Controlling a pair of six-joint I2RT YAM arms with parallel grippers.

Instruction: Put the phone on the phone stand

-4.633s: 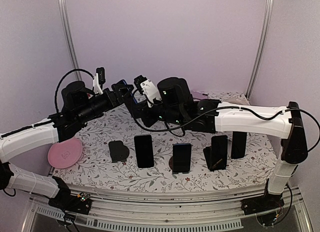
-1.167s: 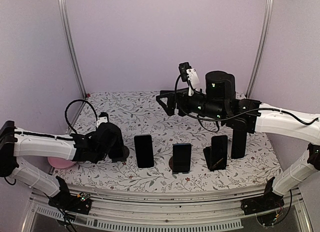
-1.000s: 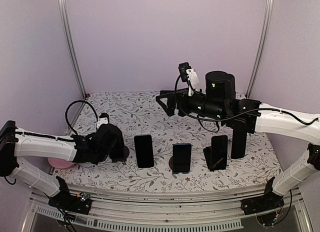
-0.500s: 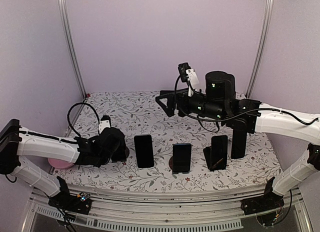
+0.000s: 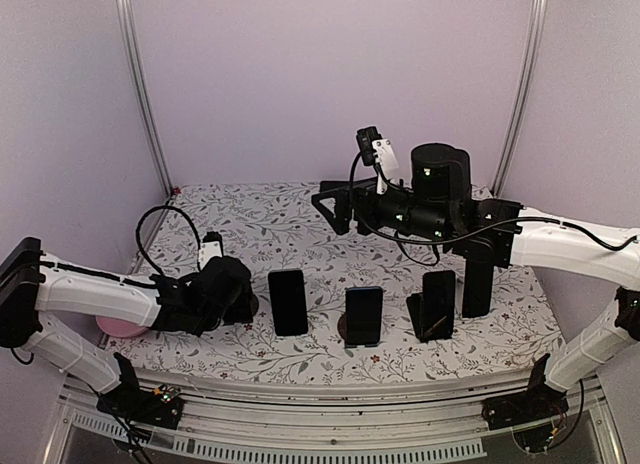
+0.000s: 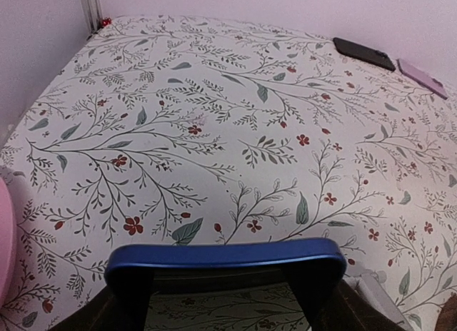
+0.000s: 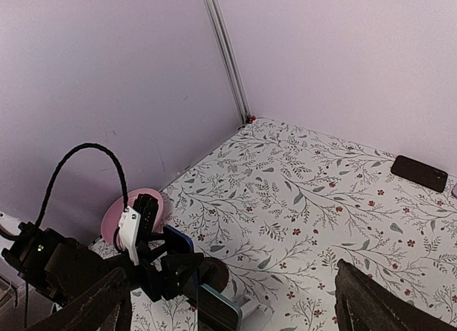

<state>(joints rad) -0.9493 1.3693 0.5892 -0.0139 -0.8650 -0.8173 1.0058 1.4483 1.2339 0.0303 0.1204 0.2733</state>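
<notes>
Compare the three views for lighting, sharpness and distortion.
Top external: soft, even, lilac-tinted light with weak shadows; the right gripper is nearly a black silhouette. Left wrist: the tablecloth is crisp, while the phone, close to the lens, looks slightly soft. Right wrist: its fingers blur in the bottom corners, and the post leans, likely from camera tilt.
</notes>
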